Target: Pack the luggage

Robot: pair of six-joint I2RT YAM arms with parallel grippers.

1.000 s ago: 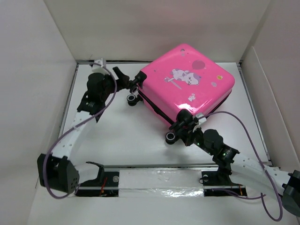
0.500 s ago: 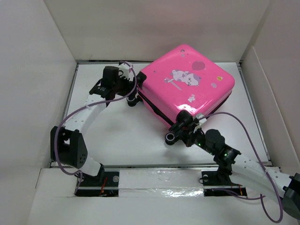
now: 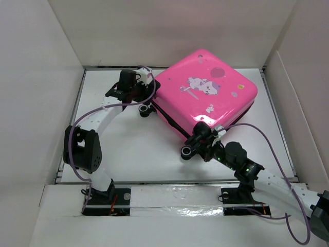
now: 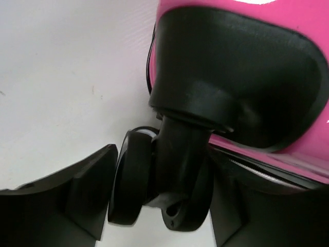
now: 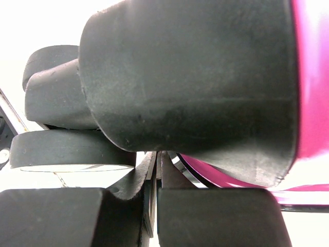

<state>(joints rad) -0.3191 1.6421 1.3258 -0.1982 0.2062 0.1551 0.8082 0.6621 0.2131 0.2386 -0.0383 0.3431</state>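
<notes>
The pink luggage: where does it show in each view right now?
Top external: the luggage lies closed, upper centre-right.
Left wrist: its pink shell shows along the top right.
Right wrist: pink shell runs down the right edge.
Shared landmark: the black wheels, one close to each wrist camera.

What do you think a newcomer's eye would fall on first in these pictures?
The glossy hot-pink luggage, lying flat at the back of the table, right of centre, dominates. Next come the two grippers at its black wheels. The left gripper is open around the left-corner wheel, and the right gripper is tight in under the near corner.
</notes>
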